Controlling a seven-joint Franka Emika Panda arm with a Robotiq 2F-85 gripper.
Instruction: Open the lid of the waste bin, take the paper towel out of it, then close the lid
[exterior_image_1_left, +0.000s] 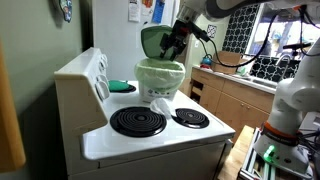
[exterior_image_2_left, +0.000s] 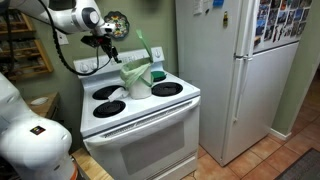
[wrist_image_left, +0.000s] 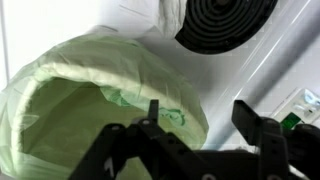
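A home kitchen, with a tall white refrigerator (exterior_image_2_left: 225, 70) beside a white electric stove (exterior_image_1_left: 150, 145). Towards the back of the stove top, behind the black coil burners (exterior_image_1_left: 138, 121), stands the small round whitish waste bin (exterior_image_1_left: 160, 85) with its pale green liner. Its dark green domed plastic lid (exterior_image_1_left: 153, 40) is tipped upright behind the rim, leaving the mouth clear for reaching in. The gripper (wrist_image_left: 197, 130) hovers above the opening, fingers spread and empty. No crumpled white paper towel shows inside.

The waste bin (wrist_image_left: 95, 70) runs off the wrist view's left edge, its inside partly hidden behind the gripper (wrist_image_left: 198, 110).
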